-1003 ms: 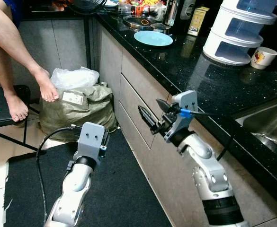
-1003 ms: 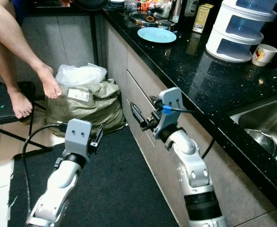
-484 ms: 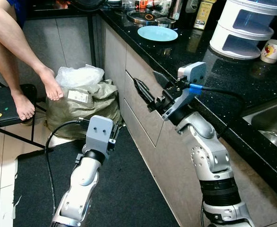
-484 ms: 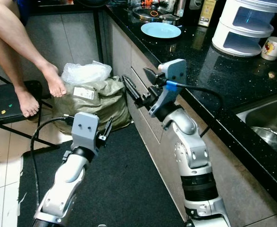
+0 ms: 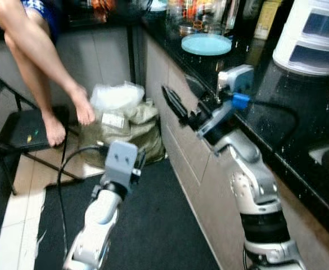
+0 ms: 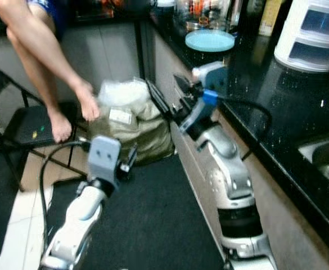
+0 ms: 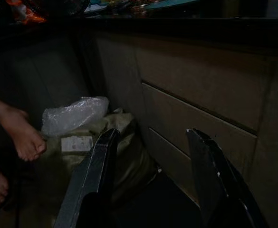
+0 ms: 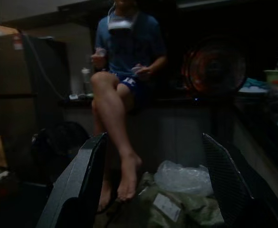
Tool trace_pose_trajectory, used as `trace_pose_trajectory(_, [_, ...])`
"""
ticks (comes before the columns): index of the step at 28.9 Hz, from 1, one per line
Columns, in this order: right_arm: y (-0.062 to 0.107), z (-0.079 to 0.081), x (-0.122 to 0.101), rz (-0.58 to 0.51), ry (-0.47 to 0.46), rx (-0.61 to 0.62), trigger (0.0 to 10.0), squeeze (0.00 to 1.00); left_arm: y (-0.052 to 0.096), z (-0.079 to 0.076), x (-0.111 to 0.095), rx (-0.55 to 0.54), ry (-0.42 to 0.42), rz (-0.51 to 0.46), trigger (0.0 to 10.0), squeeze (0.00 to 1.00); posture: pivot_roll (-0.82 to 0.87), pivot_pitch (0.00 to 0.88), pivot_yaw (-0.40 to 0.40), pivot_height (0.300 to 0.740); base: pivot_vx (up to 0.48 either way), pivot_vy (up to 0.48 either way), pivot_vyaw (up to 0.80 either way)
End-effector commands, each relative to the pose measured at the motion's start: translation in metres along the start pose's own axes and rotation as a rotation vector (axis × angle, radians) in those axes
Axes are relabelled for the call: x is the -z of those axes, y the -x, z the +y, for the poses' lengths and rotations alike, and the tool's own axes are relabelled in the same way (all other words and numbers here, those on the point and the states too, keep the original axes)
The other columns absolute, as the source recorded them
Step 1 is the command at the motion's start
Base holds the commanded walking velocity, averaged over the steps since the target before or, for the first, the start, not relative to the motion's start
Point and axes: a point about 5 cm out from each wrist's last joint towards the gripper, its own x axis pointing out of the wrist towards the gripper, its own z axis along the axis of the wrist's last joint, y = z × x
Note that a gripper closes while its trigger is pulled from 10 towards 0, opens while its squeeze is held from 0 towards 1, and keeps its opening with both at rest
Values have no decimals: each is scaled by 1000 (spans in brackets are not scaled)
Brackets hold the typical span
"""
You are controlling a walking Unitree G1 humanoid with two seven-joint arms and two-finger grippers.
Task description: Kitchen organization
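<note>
Along the front edge of the black bench (image 5: 299, 118), the right hand (image 5: 178, 104) is raised level with the top drawer (image 5: 189, 132), its two black fingers spread apart and holding nothing, pointing away along the cabinet fronts. Its wrist view looks past the open fingers (image 8: 81, 183) to a person (image 8: 127, 52) sitting up on a far counter with crossed bare legs, one foot (image 5: 85, 109) hanging above a sack (image 5: 125, 132), the other resting on a black chair (image 5: 23, 126). The sack sits on the floor against the cabinets, with a clear plastic bag (image 5: 116, 95) on top and a white label (image 5: 115, 120) on its side. The left hand (image 6: 129, 157) hangs low over the dark mat (image 5: 153, 225), fingers parted and empty, aimed at the sack and the lower drawers (image 7: 191, 118). On the bench, a blue plate (image 5: 206, 44) lies near the front edge towards the far end, with jars (image 5: 201, 11) behind it, and a white tiered container (image 5: 316, 34) stands nearer the robot. A sink (image 6: 327, 163) is set into the bench at its near end.
</note>
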Motion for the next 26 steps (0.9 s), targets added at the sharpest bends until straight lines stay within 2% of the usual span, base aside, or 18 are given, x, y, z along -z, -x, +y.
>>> trace_pose_trajectory(1, [-3,5,-2,-10,-4,-20,10000,0,1,0,3,3,12,18,10000,0,-8,0,-47,736,300,0,0])
trace_pose_trajectory(12, [-5,3,-6,-16,8,-4,10000,0,0,-3,3,17,10,21,10000,0,-9,0,-38,736,305,0,0])
trace_pose_trajectory(18, [-9,-2,-5,14,55,43,10000,0,-2,-2,1,24,6,19,10000,0,-7,0,-19,736,318,0,0])
trace_pose_trajectory(26, [-11,-3,-8,20,71,54,10000,0,-2,-1,1,34,3,21,10000,0,-5,0,-10,736,320,0,0])
